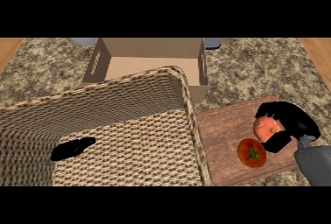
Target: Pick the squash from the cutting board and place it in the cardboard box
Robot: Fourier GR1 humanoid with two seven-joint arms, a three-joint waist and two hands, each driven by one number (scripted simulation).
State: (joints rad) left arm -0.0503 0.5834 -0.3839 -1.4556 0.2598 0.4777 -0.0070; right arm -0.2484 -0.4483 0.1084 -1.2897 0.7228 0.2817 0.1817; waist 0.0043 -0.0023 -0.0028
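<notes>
The right hand (291,122), fingers curled round the squash (266,127), could knock the tomato (251,153) or catch the basket (191,105) rim heading for the cardboard box (152,47)

From here I see a speckled, rough-looking stone counter (258,70) across the top of my view. The cardboard box (149,48) at upper centre looks like matt brown paperboard. The big basket (187,100) on the left is coarse woven wicker. At lower right the cutting board (223,131) shows reddish wood grain. The tomato (251,152) looks smooth and slightly glossy, the squash (265,127) smooth-skinned, and the right hand (294,120) matt black.
</notes>
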